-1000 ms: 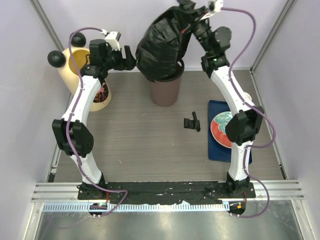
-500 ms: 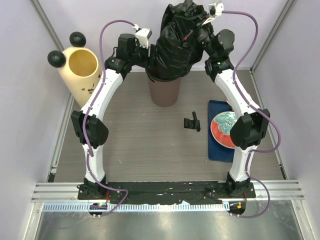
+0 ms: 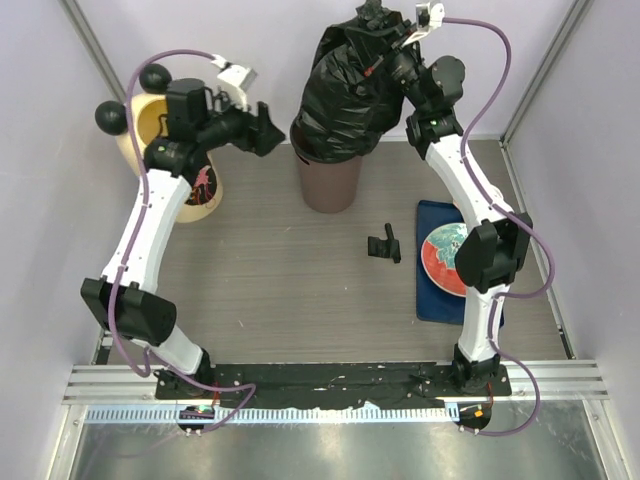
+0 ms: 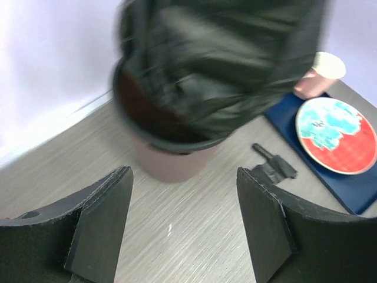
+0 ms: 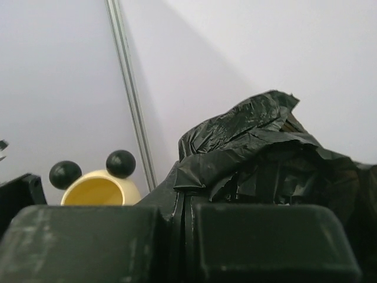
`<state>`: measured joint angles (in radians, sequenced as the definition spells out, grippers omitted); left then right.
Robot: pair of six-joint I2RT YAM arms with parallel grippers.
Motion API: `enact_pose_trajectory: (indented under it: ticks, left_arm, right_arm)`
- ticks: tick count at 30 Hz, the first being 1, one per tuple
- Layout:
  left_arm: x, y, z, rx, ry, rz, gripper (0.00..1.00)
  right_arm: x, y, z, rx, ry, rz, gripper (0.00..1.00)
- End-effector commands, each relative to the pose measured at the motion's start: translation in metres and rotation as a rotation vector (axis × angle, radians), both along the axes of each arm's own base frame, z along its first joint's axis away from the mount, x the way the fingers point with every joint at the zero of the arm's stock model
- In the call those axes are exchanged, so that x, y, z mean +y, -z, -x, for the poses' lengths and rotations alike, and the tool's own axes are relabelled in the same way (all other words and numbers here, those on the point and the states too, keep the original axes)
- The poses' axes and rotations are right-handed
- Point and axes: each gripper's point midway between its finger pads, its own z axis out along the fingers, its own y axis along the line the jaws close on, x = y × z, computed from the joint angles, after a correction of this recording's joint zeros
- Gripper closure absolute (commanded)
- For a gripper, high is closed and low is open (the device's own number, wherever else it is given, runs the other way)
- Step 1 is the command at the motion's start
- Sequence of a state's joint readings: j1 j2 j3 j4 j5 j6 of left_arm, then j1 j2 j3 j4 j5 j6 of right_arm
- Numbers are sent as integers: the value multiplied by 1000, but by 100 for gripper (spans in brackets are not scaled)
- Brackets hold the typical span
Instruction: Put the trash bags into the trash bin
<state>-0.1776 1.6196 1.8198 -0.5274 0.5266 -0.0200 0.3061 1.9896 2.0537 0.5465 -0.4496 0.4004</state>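
Trash bag hangs bunched over the brown inner bucket, its lower end at the bucket's mouth. Only the left wrist view catches the paper cup behind the plate. The top view shows the cream trash bin at far left. The left gripper hovers just left of the bag, jaws wide and holding nothing. The right gripper is clamped tight on the bag's top. Glossy black plastic, heavily crinkled.
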Motion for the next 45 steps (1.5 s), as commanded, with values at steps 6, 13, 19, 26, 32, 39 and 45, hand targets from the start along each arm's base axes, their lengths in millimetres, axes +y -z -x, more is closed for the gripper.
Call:
enact_pose_trajectory:
  ticks: [6, 13, 19, 26, 32, 39, 45]
  left_arm:
    - [-96, 6, -43, -100, 34, -55, 36]
    - [-84, 65, -97, 59, -139, -152, 37]
    - [-85, -30, -37, -99, 74, 44, 17]
    - [-45, -53, -6, -158, -79, 2, 16]
    - [-16, 20, -51, 57, -234, -95, 25]
    - [-32, 66, -82, 150, -220, -62, 24]
    - [-43, 84, -82, 224, -198, -73, 34]
  right_arm:
    - [19, -36, 13, -85, -71, -77, 99]
    - [32, -3, -4, 13, -120, -93, 99]
    - [41, 15, -3, 70, -175, -81, 99]
    - [45, 25, 6, 100, -213, -76, 99]
    - [50, 23, 15, 106, -252, -73, 99]
    - [56, 20, 31, 111, -290, -66, 99]
    - [55, 26, 36, 132, -289, -50, 99]
